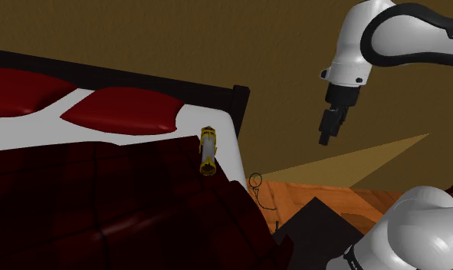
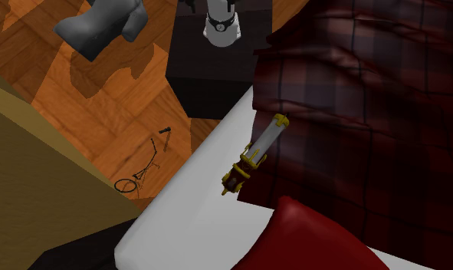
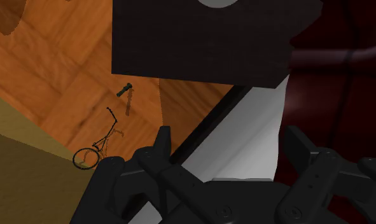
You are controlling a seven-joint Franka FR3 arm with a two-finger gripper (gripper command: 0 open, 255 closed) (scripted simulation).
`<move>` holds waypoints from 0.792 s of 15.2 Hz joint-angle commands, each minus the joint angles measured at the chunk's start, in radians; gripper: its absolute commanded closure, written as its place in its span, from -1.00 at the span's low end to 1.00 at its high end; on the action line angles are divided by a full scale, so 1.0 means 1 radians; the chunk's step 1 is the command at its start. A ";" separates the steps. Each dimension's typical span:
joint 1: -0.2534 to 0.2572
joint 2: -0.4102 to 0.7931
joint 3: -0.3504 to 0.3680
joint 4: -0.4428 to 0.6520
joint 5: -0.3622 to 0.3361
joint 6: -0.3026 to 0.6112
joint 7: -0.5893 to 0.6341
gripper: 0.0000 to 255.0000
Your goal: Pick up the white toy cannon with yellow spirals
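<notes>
Gripper [image 1: 329,129]: your fingers stand apart, hanging over the floor [image 1: 313,190].
Toy cannon [image 1: 208,150]: lying on the bed [image 1: 231,142] at its white edge, partly on the plaid blanket [image 1: 102,199] — well apart from your gripper, lower, toward the shoulder view's left.

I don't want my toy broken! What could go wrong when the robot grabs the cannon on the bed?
1. The white toy cannon with yellow bands lies near the white bed sheet's edge; a nudge might roll it onto the wooden floor.
2. The open black gripper hangs past that edge, away from the cannon; coming in, it might snag the dark red plaid blanket partly under it.
</notes>
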 commanded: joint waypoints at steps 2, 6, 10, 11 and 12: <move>-0.001 0.006 0.018 -0.016 0.019 0.036 0.039 -1.00; -0.006 0.048 0.093 -0.064 0.086 0.186 0.189 -1.00; -0.015 0.122 0.169 -0.084 0.134 0.345 0.335 -1.00; -0.018 0.145 0.188 -0.084 0.143 0.384 0.371 -1.00; -0.023 0.170 0.208 -0.083 0.150 0.424 0.407 -1.00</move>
